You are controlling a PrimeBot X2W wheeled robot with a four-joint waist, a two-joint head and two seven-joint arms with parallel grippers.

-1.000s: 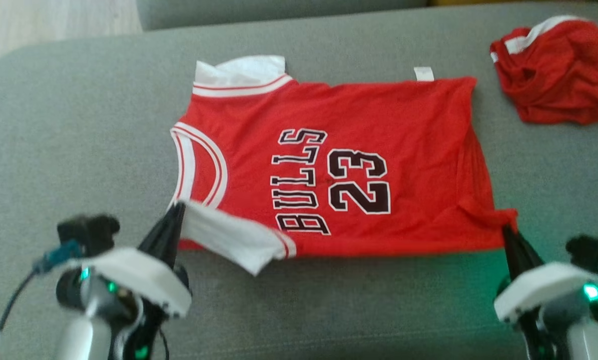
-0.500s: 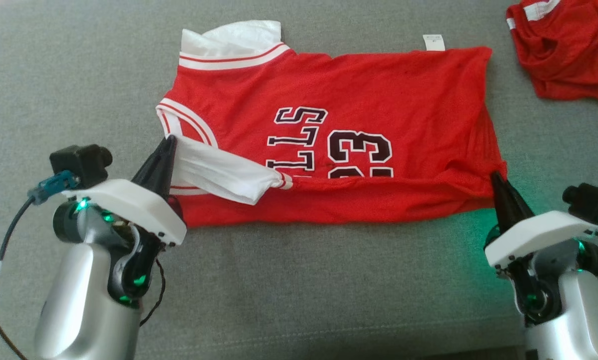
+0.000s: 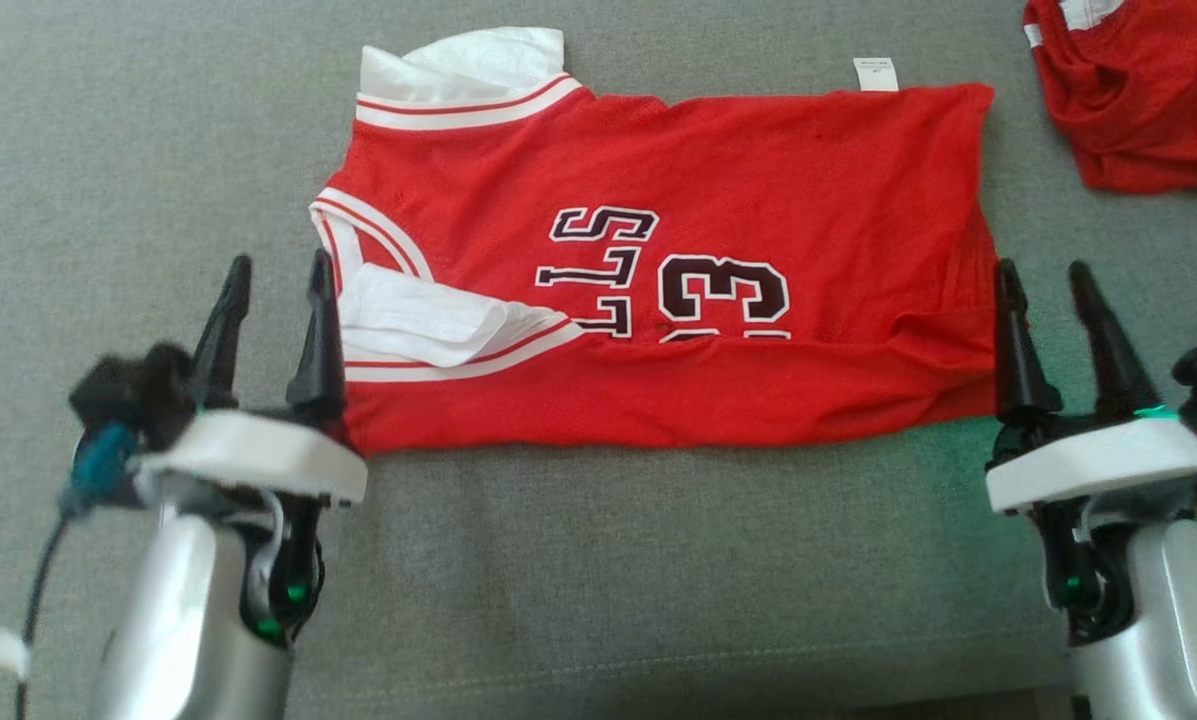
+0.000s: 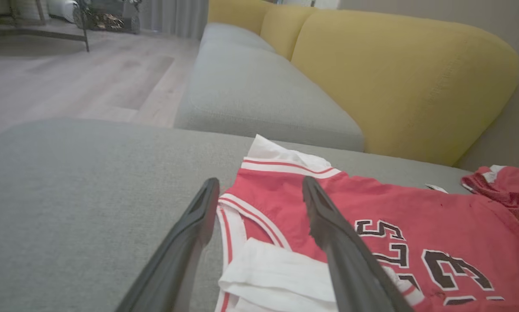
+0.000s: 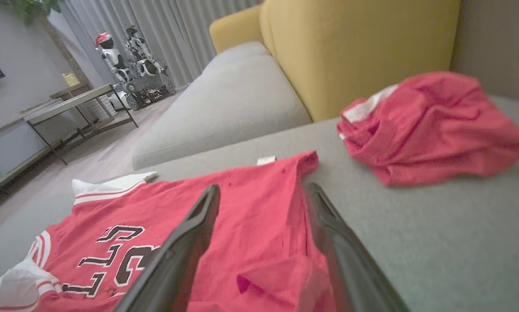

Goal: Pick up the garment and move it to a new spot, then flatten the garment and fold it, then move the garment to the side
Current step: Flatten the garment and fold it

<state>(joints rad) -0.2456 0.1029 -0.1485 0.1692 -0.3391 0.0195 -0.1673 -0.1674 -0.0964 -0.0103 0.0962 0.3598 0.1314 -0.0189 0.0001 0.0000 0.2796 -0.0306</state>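
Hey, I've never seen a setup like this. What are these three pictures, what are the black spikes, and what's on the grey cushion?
It's a wheeled robot with two arms. The picture from above comes from a camera on its head. The other two come from cameras on its wrists, each looking forward past its own spikes. The spikes are its left gripper and right gripper, each made of two long dark fingers. Both stand open, holding nothing. On the grey fabric sofa cushion lies a red mesh basketball jersey with white trim, its near edge folded up over the black lettering. A crumpled red garment lies apart at the far right.
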